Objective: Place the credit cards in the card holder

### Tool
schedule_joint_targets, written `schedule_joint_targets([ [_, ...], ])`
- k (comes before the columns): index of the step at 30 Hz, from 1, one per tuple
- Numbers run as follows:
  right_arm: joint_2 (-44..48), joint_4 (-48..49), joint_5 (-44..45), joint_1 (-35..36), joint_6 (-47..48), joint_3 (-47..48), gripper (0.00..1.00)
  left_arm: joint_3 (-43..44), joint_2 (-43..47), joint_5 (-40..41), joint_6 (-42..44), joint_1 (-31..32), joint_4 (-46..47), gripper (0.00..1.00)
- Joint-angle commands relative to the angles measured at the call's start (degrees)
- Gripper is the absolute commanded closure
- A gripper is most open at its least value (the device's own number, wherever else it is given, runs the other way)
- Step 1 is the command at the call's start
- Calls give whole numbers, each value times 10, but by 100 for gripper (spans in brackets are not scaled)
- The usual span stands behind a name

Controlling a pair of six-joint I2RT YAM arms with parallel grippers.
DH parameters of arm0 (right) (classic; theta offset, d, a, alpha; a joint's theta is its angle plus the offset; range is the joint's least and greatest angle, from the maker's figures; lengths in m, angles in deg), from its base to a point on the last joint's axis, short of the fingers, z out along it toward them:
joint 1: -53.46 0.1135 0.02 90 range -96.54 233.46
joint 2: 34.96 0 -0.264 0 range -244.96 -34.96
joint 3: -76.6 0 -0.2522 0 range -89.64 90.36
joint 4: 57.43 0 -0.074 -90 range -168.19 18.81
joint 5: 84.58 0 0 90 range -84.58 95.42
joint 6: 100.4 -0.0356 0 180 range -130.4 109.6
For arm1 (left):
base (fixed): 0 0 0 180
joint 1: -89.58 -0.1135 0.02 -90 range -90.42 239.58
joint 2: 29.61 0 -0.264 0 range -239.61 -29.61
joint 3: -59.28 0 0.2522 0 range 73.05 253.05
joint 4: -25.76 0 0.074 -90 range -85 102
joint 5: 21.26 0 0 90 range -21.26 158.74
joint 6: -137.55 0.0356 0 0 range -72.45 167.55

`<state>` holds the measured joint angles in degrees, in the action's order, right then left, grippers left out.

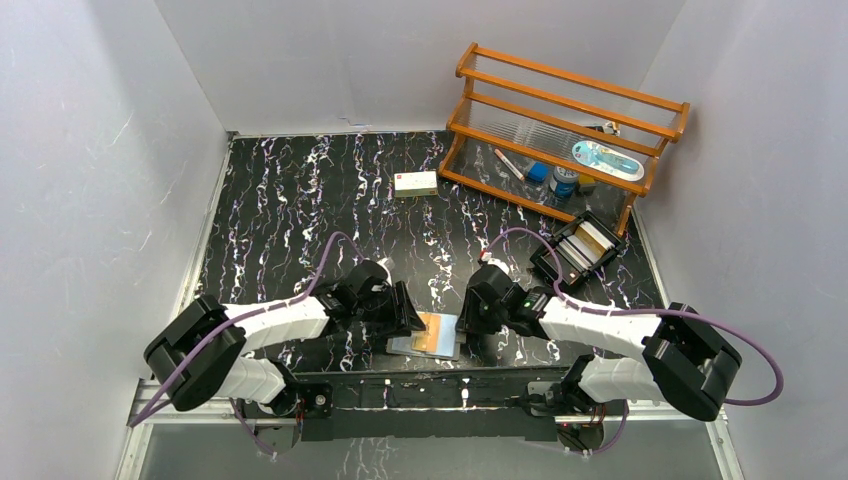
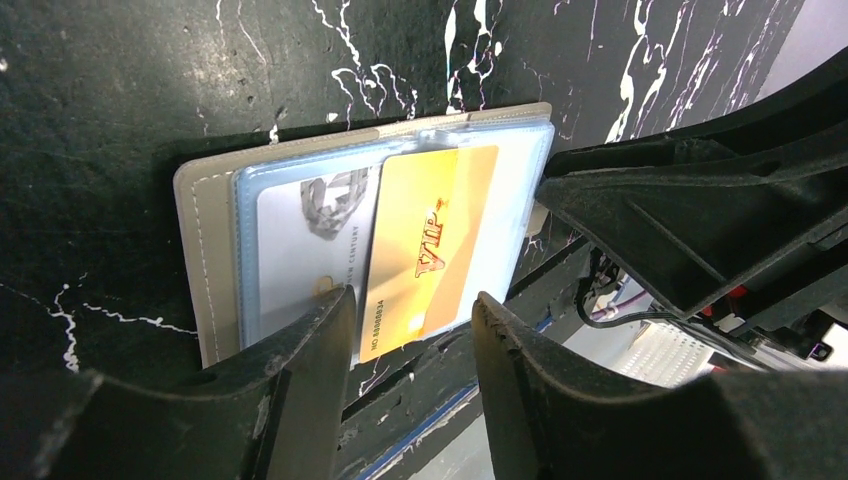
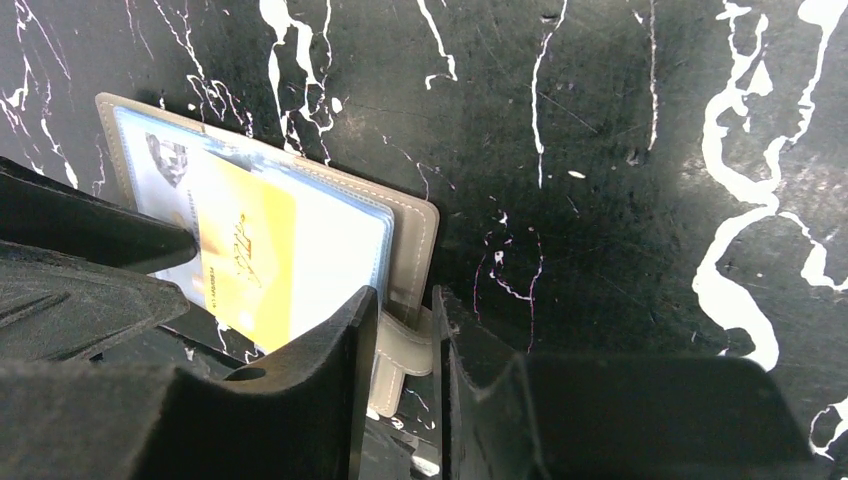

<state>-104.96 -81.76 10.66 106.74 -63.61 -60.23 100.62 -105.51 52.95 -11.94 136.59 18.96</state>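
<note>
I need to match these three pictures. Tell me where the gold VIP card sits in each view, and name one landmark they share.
Top external: the gold card is low in the picture, near the centre.
Left wrist: at the centre of the picture, slightly tilted.
Right wrist: left of centre, at mid height.
Shared landmark: the open wallet lying under the card, seen in all three views.

A black desk (image 1: 300, 200) veined with white marbling lies at the bottom of a booth. Plain pale grey walls (image 1: 100, 150) close it in on the left, far and right sides. A wooden rack (image 1: 540, 130) with ribbed clear shelves stands at the desk's far right corner. The light is soft and even, with faint shadows.
</note>
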Motion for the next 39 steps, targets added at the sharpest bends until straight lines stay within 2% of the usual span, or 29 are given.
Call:
schedule_joint_targets([
  [1,12,16,9,0,-16,-14,67,17,-18,10,20,1,-29,54],
  [10,-12,67,-18,0,-31,-37,69,36,-38,-7,19,12,-12,54],
  [24,-29,71,-10,0,-14,-34,70,52,-59,-17,28,30,46,54],
  [33,6,17,49,1,18,-7,69,64,-40,47,29,30,-13,51],
  [39,-17,24,48,0,30,5,71,88,-68,54,48,30,-25,51],
])
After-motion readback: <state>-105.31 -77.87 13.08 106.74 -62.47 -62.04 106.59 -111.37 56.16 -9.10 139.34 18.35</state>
